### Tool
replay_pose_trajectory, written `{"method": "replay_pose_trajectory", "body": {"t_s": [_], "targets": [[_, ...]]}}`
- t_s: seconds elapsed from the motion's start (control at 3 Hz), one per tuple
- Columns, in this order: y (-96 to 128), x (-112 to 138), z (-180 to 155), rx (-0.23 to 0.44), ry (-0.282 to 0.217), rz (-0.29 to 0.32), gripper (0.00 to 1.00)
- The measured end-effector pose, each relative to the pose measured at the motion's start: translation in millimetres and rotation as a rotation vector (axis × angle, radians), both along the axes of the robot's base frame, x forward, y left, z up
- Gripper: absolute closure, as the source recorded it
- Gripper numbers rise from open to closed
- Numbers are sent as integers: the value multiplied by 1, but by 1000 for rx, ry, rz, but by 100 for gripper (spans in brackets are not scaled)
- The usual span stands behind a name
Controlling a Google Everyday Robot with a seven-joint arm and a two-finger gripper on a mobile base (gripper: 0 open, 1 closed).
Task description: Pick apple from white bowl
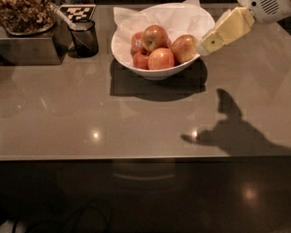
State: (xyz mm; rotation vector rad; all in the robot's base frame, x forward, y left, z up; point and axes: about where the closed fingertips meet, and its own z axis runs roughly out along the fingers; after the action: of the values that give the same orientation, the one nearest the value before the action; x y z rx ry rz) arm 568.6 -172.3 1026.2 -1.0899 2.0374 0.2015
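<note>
hovering just off the white bowl point(157, 73)'s right rim, your gripper point(204, 45) nears the apples; its fingers are apart. the apple point(155, 37) sits atop the pile inside. arm cut off top right.

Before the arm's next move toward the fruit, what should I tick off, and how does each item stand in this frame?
1. Fruit present: ok, several apples lie heaped on paper in the white bowl.
2. Support: ok, the white bowl sits upright on the table.
3. Position: not ok, the gripper is at the bowl's right rim, not over an apple.
4. Target choice: cannot tell which apple it aims at.
5. Clutter: ok, the dark cup stands left of the bowl, apart from it.
</note>
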Motion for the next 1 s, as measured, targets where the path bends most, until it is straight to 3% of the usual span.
{"method": "replay_pose_trajectory", "body": {"t_s": [0.33, 0.67, 1.0], "targets": [[16, 28, -12, -37, 15, 17, 0], [19, 30, -12, -41, 13, 22, 0], [25, 39, -19, 21, 13, 7, 0]]}}
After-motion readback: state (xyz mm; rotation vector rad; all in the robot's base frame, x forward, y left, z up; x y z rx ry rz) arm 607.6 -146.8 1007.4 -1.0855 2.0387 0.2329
